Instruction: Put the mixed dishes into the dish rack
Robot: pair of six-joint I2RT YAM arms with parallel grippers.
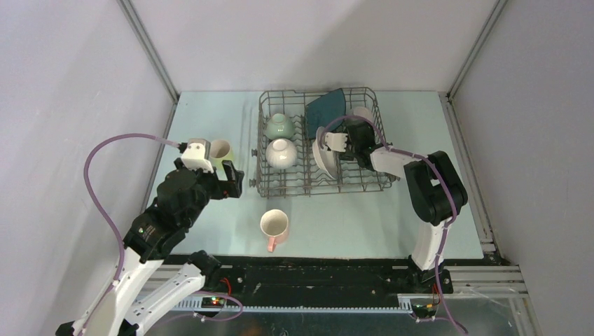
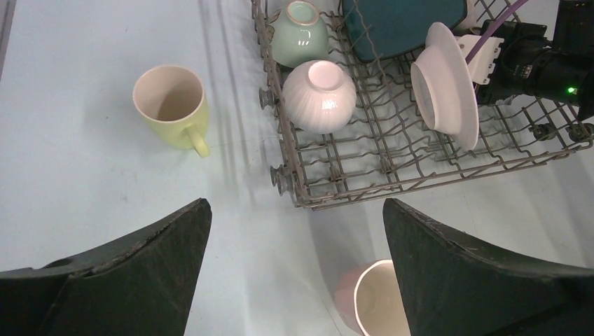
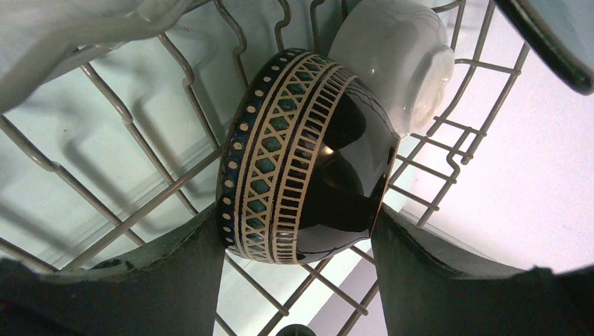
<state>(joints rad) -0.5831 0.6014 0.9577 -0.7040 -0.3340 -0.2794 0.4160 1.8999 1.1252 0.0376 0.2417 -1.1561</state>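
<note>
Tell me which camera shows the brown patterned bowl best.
The right wrist view: the brown bowl fills the frame inside the right claw, its patterned band clear. In the top external view the right arm seems to cover it; in the left wrist view the white plate hides it.

1. Top view: bright, even, diffuse light from above. The counter (image 1: 210, 112) shows only soft, faint shadows beside the dish rack (image 1: 319, 187). Sharp throughout.
2. Left wrist view: in focus. Thin striped wire shadows fall on the counter left of the rack, and there is mild glare on the white bowl (image 2: 319, 94). On my left hand (image 2: 295, 204) the fingers (image 2: 133, 280) read near-black, with little detail.
3. Right wrist view: the brown bowl (image 3: 301, 161) is glossy with small highlights. The background at right is blown out white, and the wires bow towards the edges. The fingers (image 3: 455, 280) of my right hand (image 3: 300, 210) are dark.
</note>
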